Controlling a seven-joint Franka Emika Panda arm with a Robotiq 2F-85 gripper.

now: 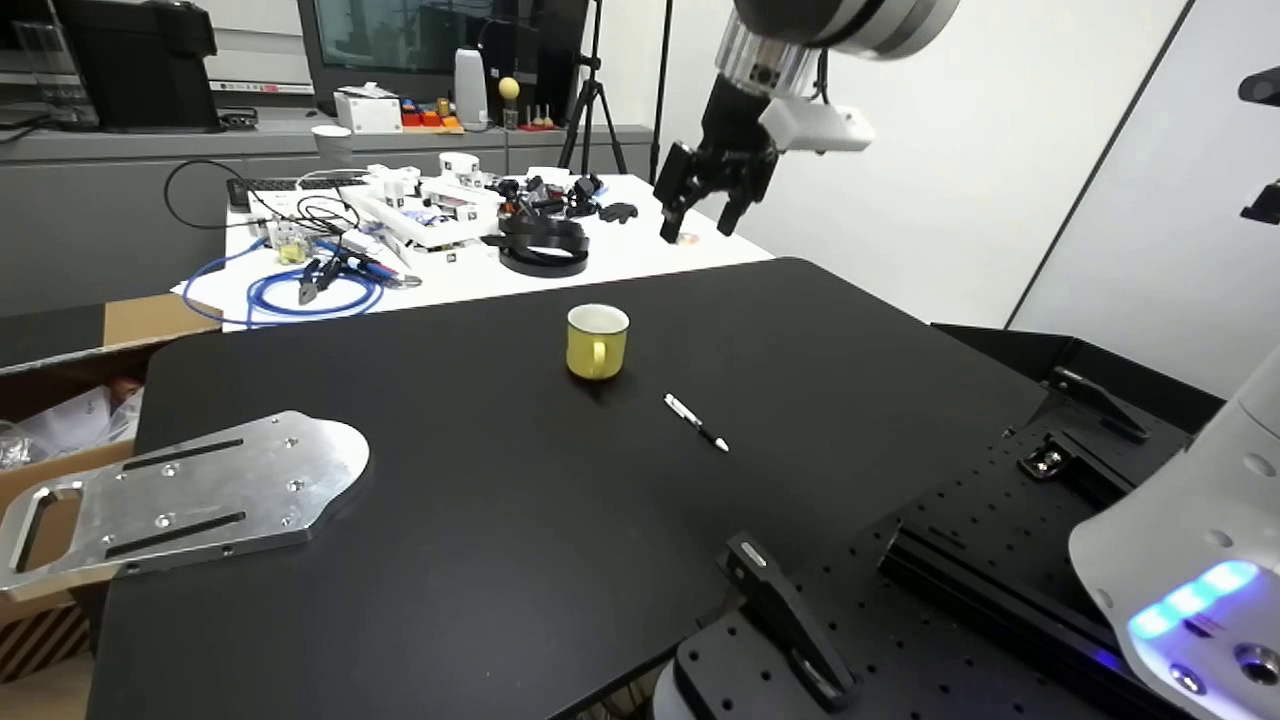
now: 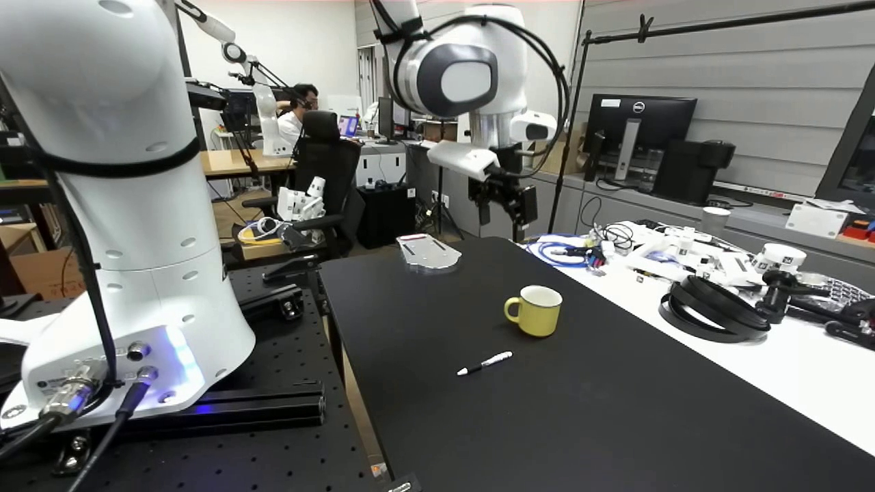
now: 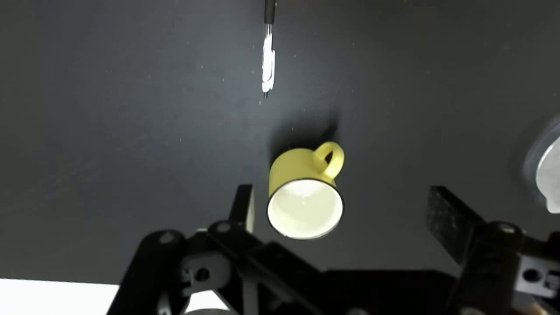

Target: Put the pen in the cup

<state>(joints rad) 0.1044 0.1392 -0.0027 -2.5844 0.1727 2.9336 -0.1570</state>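
Note:
A white pen with a black grip lies flat on the black table in both exterior views [image 1: 694, 420] [image 2: 487, 363]. It also shows at the top of the wrist view [image 3: 268, 61], where its tip end is cut off. A yellow cup with a white inside stands upright near the pen, apart from it, in both exterior views [image 1: 586, 357] [image 2: 539, 317]. In the wrist view, the cup [image 3: 292, 168] appears between the fingers, far below them. My gripper [image 1: 699, 232] is open and empty, high above the table. It also shows in an exterior view [image 2: 504, 217] and the wrist view [image 3: 340, 192].
A silver metal plate [image 1: 230, 485] lies at one end of the black table [image 1: 450, 600]. A white table [image 1: 450, 275] with cables, tools and parts adjoins it. Black clamps [image 1: 785, 620] sit along the robot's mounting base. A cardboard box [image 1: 60, 460] stands beside the table.

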